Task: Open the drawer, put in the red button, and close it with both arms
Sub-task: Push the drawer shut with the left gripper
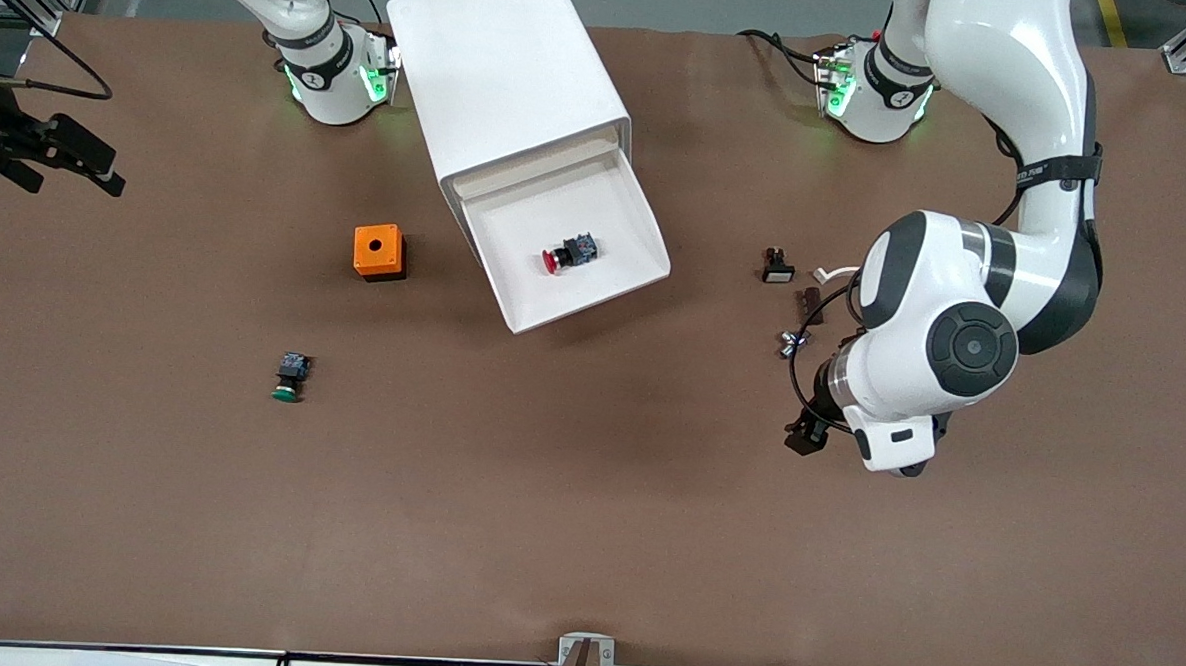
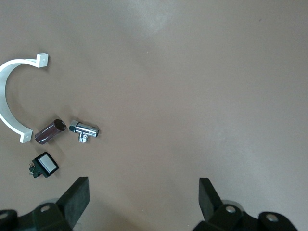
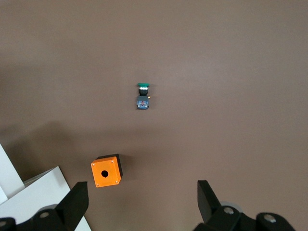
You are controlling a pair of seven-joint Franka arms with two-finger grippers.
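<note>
Brown table (image 1: 584,533): red button (image 1: 568,253) in drawer (image 1: 566,257) (pulled out); both pincers, left (image 2: 143,192) and right (image 3: 142,195), released, seemingly empty.

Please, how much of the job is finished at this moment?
The drawer is open and the red button already lies in it. Nothing is in hand: the left gripper and the right gripper are open and empty over bare table. Closing the drawer remains.

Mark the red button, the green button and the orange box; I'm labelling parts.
red button (image 1: 558,260), front view, red cap.
green button (image 1: 285,393), front view, green cap.
orange box (image 1: 377,246), front view, top face.
</note>
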